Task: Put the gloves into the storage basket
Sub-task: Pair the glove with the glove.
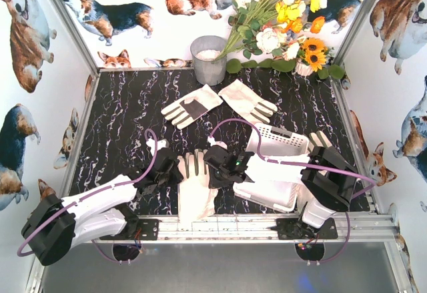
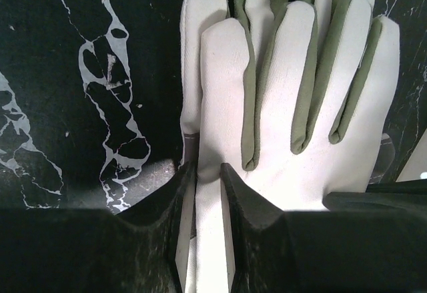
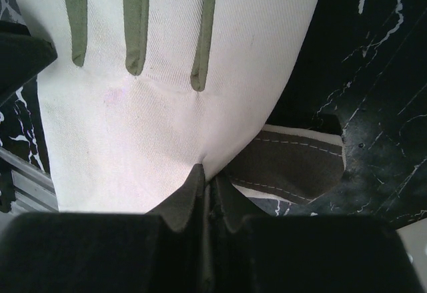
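Observation:
A cream-white glove (image 1: 195, 196) lies at the front centre with its fingers pointing away from the arms. In the left wrist view it is a glove (image 2: 300, 106) with olive strips between the fingers, and more fingers show behind it. My left gripper (image 2: 207, 169) (image 1: 173, 168) is partly open over its thumb side. My right gripper (image 3: 207, 173) (image 1: 212, 167) pinches the opposite edge of the glove (image 3: 167, 73). A grey-brown palm patch (image 3: 293, 166) shows underneath. Two more gloves (image 1: 191, 106) (image 1: 247, 101) lie further back. The white storage basket (image 1: 277, 135) stands right of centre, partly under my right arm.
A grey metal bucket (image 1: 209, 59) stands at the back centre beside a bunch of artificial flowers (image 1: 280, 19). Cream glove fingers (image 1: 320, 139) peek out behind the basket's right end. The walls enclose the dark marbled table (image 1: 120, 119) on three sides.

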Controlling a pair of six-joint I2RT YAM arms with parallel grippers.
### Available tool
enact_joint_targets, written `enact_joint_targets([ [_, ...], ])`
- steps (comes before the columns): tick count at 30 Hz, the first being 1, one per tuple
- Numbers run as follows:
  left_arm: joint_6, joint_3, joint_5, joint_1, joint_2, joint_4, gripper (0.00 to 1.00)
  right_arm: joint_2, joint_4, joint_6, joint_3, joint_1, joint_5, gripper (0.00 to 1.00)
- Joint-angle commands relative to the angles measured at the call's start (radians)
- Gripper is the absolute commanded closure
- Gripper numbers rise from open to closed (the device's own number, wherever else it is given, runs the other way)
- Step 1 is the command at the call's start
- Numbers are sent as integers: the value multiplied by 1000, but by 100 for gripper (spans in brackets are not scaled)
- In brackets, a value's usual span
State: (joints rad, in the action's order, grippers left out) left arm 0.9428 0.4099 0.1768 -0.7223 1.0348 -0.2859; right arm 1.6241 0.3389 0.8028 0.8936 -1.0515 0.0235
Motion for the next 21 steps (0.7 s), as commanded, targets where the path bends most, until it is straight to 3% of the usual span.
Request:
enact_joint_targets([
  [1, 5, -28, -28, 7, -4, 50, 83, 16, 5, -16, 19, 1, 8, 100],
  [10, 24, -59, -45, 15, -10, 97, 86, 14, 4, -14, 17, 2, 5, 100],
  [14, 19, -53, -45, 15, -38, 87, 100, -4, 12, -14, 19, 1, 5, 100],
  [21, 0, -49, -30, 26, -115, 49, 100, -58, 25, -9, 19, 1, 2, 100],
])
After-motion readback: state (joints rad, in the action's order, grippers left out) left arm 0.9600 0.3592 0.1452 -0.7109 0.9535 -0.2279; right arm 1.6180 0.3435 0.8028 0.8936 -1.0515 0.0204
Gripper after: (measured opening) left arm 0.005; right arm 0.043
